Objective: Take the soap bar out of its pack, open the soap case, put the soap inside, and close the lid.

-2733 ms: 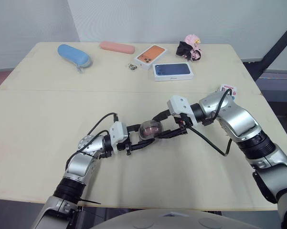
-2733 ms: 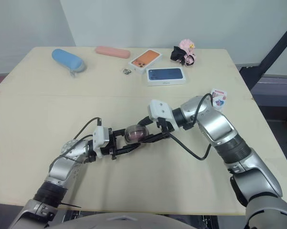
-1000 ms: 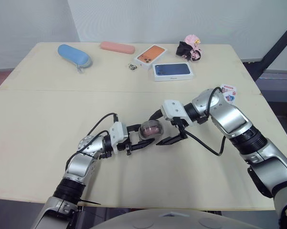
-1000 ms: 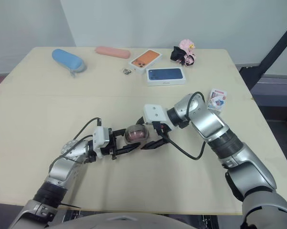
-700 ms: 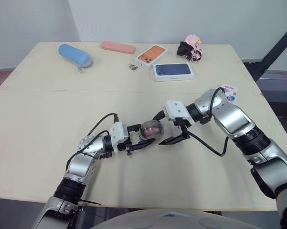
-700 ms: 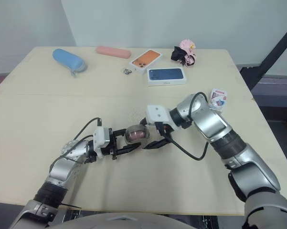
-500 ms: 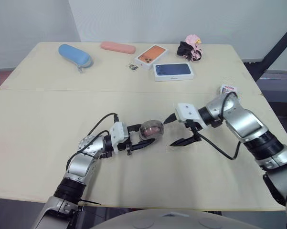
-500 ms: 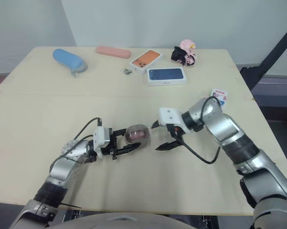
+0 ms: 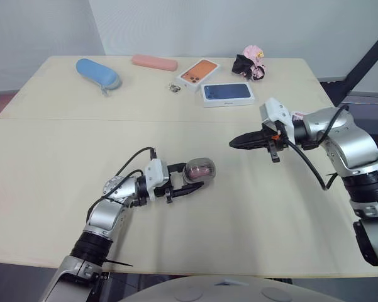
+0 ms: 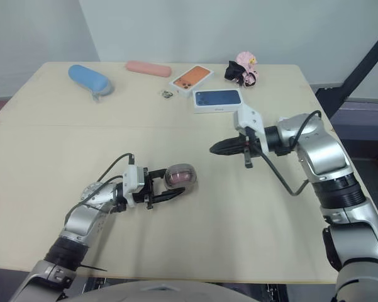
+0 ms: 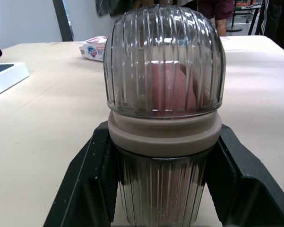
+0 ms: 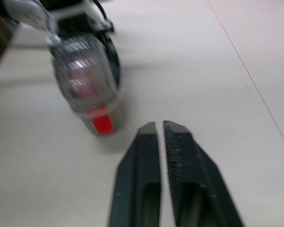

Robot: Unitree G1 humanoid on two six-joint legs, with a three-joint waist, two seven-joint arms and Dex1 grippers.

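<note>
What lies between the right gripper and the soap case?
Nothing but bare table lies between the right gripper and the soap case; the left eye view and the right wrist view both show this stretch.

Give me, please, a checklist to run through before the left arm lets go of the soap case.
1. Soap inside the soap case: ok, pink shows through the ribbed wall.
2. Lid seated on the beige ring: ok.
3. Left pincer shut on the case: ok.
4. Right pincer apart from the case, shut, empty: ok.
5. Table bare beside the case: ok.
6. Lid locked: cannot tell.
</note>
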